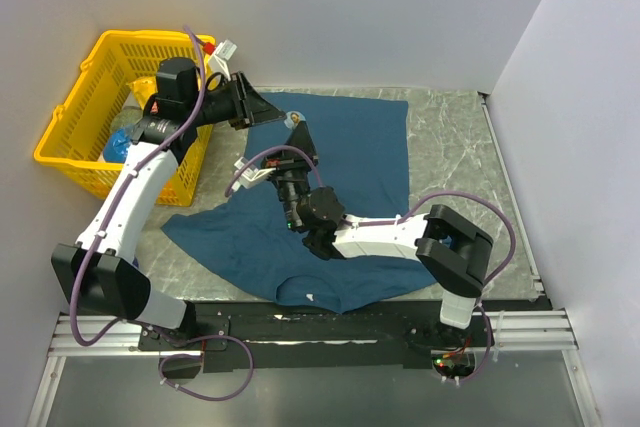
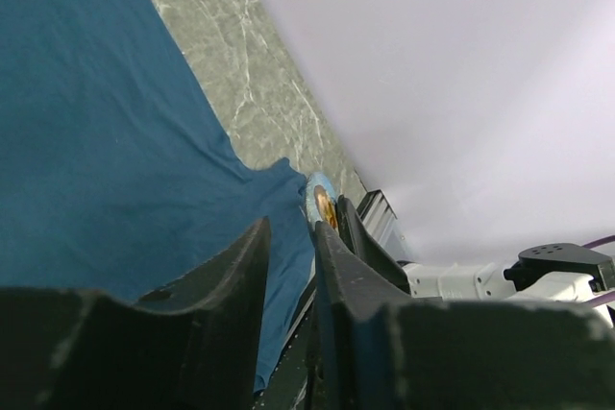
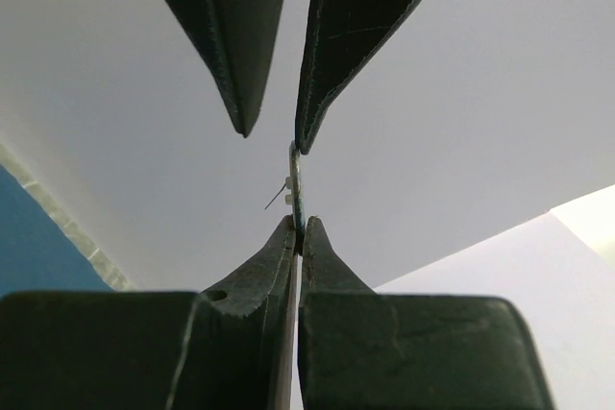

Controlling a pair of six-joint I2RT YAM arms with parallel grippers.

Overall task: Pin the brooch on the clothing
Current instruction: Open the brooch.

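Brooch [image 3: 296, 180] was up in the air over the far part of the blue T-shirt [image 1: 360, 147], pinched by my right claw [image 3: 297, 223].
I had the right claw shut tight on the thin edge of the brooch. My left claw [image 3: 272, 136] pointed at it from the other side with its fingers a little apart; one finger touched the brooch and the other did not. The T-shirt lay spread out on the grey table [image 1: 450, 137]. I saw a yellow basket [image 1: 80, 117] off to the left.
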